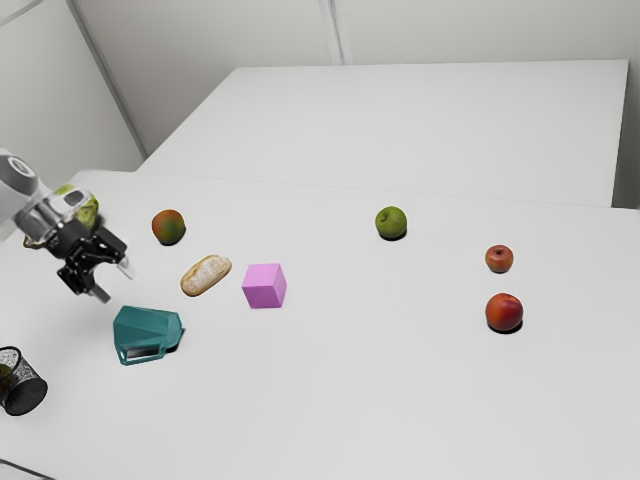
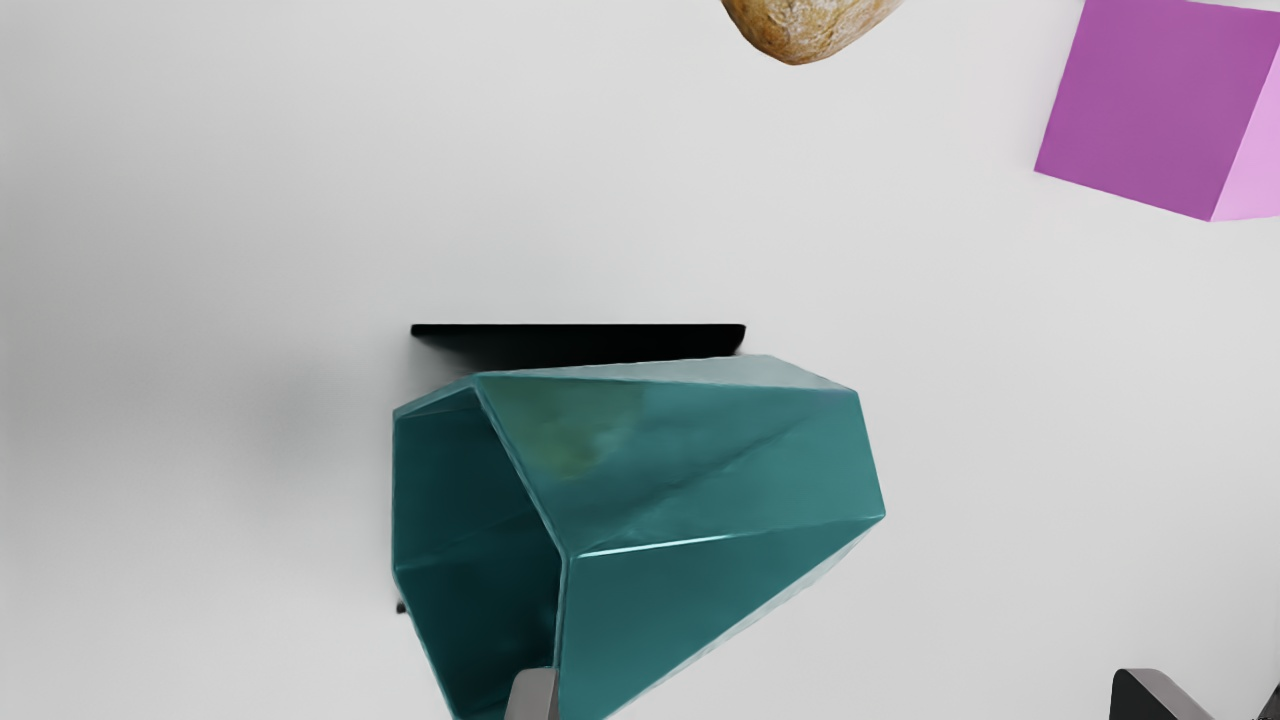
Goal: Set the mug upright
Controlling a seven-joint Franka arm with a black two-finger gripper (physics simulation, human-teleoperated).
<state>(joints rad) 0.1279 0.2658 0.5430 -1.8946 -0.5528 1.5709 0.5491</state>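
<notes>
In the exterior view the teal mug [image 1: 146, 330] lies on its side on the table, its handle on the side facing the camera. My gripper [image 1: 113, 282] is open above the table, up and to the left of the mug there. Seen from the wrist, the faceted mug [image 2: 700, 470] turns its dark mouth to one side, and the open gripper [image 2: 835, 695] has one fingertip overlapping the mug's rim and the other out over bare table. Nothing is held between the fingers.
A bread roll [image 1: 206, 275] and a pink cube [image 1: 264, 286] lie near the mug. A black mesh cup [image 1: 22, 385] lies tilted at the exterior view's lower left. A mango [image 1: 168, 227], a green apple [image 1: 391, 222] and red fruits [image 1: 504, 312] rest on the white table [image 1: 350, 400].
</notes>
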